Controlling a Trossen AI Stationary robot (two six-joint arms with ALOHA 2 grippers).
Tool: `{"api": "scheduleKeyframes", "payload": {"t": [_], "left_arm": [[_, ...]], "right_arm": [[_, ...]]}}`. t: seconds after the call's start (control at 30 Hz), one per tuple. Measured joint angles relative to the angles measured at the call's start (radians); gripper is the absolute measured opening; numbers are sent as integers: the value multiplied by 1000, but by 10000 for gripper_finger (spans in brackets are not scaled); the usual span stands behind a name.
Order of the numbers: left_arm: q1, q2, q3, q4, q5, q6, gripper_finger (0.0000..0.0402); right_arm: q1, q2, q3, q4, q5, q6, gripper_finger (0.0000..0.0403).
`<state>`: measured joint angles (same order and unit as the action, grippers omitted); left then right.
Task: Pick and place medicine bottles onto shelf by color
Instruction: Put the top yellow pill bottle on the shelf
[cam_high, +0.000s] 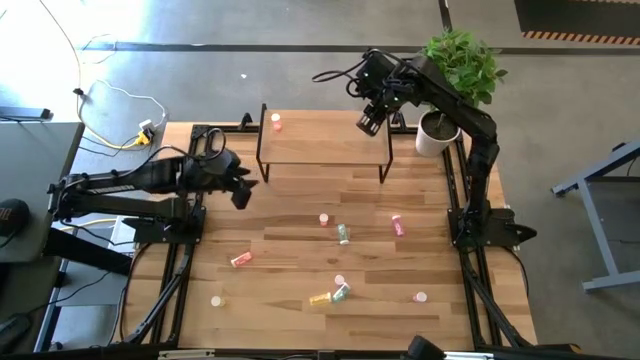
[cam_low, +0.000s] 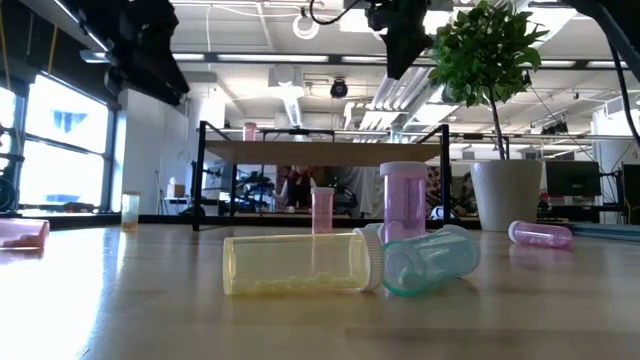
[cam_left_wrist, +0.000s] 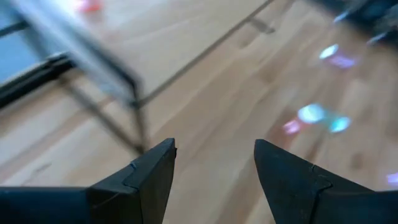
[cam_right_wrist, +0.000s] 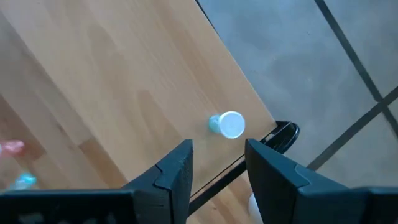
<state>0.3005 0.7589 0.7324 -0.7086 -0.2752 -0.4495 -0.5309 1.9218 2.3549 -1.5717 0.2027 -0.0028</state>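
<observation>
Between the right gripper's (cam_right_wrist: 217, 165) parted dark fingers (cam_right_wrist: 171, 171), a pale green bottle (cam_right_wrist: 227, 124) with a white cap stands on the light-wood shelf (cam_right_wrist: 112, 81) near its corner.

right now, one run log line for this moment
left pincer: open, empty, beside shelf | right pincer: open, empty, above shelf | shelf: one red bottle, one pale green bottle | other bottles on table

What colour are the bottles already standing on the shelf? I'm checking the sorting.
Red-orange and pale green, each with a pale cap: the red-orange bottle stands at the shelf's left end, clearest in the high view.
</observation>
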Motion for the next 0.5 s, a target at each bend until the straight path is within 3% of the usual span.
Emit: {"api": "scheduleKeyframes", "payload": {"t": [0.27, 0.5], "left_arm": [[9, 6, 132, -363, -109, -81, 209], [99, 32, 135, -483, -55, -79, 209]], "right_arm": [[37, -41, 1, 0, -21, 79, 138], [72, -51, 1, 1, -22, 123, 138]]}}
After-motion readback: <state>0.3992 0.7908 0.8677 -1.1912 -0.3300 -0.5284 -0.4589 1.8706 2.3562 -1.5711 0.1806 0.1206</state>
